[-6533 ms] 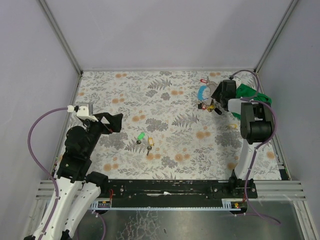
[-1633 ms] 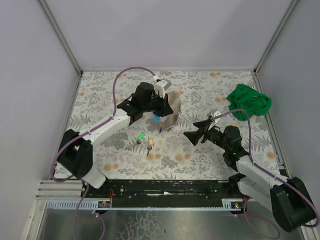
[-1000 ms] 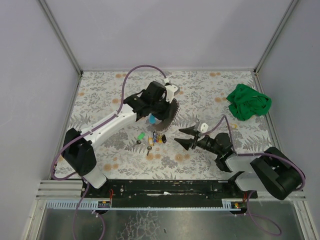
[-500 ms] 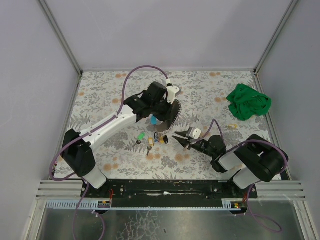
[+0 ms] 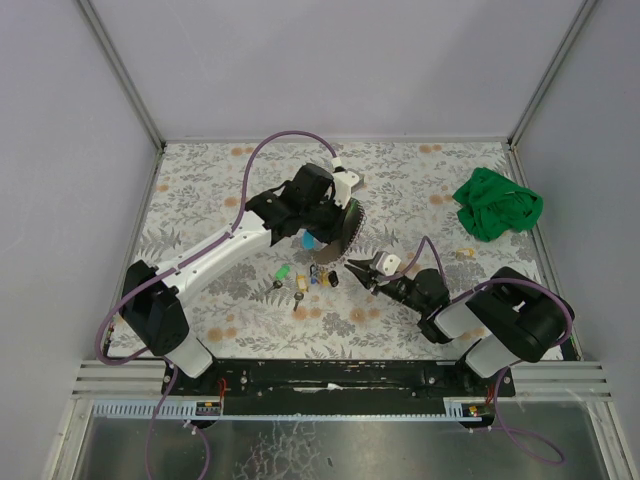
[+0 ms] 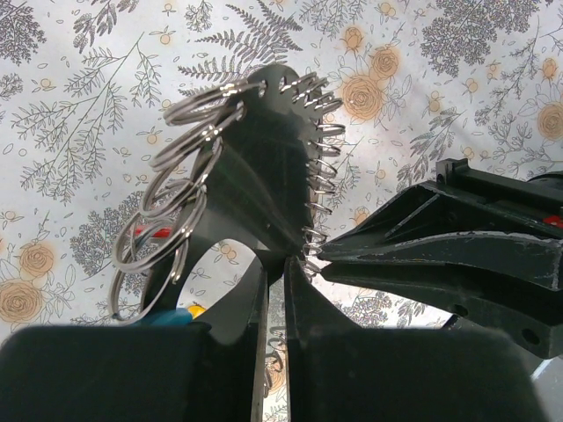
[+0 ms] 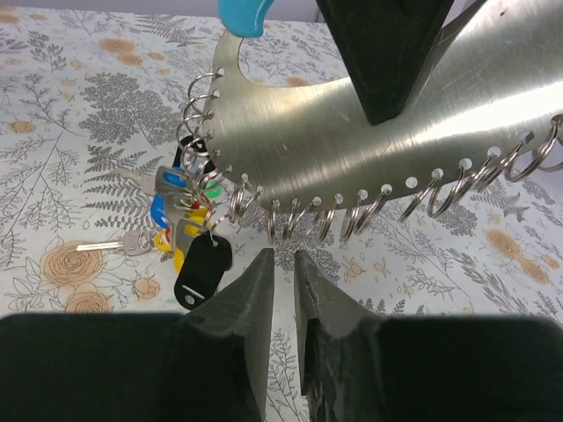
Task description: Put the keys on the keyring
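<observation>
Mat [image 5: 250, 170] edges open; keys [image 5: 284, 272] apparently near ring plate [image 5: 343, 238].

We see a tabletop [image 5: 230, 180] covered in a white floral print of grey ferns and leaves with small orange roses. A crumpled bright green cloth [image 5: 497, 205] lies at the far right, close to the edge. Just nearer to us than the cloth sits a tiny yellowish object [image 5: 463, 253], too small to identify. Plain pale grey walls [image 5: 330, 60] enclose three sides, joined by slanting aluminium posts [image 5: 120, 70]. A scuffed metal sheet [image 5: 330, 445] runs along the near edge.
</observation>
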Robot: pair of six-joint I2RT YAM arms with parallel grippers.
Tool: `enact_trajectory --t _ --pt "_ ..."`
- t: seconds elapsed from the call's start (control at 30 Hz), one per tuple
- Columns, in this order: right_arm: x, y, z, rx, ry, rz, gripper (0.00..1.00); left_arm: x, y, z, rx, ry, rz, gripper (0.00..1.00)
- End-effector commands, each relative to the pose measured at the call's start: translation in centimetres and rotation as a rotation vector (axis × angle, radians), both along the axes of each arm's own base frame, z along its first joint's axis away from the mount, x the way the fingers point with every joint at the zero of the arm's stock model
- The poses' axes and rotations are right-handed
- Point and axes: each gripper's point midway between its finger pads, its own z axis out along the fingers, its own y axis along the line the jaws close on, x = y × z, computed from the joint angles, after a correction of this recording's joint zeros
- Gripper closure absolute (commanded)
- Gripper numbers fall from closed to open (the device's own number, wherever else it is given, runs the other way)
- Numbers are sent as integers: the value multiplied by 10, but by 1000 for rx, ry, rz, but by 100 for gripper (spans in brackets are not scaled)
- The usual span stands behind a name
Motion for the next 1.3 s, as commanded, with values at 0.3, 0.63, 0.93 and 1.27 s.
enact_trajectory --t 0.3,0.63,0.93,1.27 --pt "5 10 53 130 -150 4 79 1 -13 29 -93 -64 -20 100" --pt "17 0 54 138 -146 -89 81 -1 -13 27 -89 -58 -25 100" --pt "12 5 57 141 -154 -52 82 -1 -14 28 -94 -58 -25 100" --pt "10 7 60 136 -178 -44 81 -2 -15 25 -90 -52 -23 100"
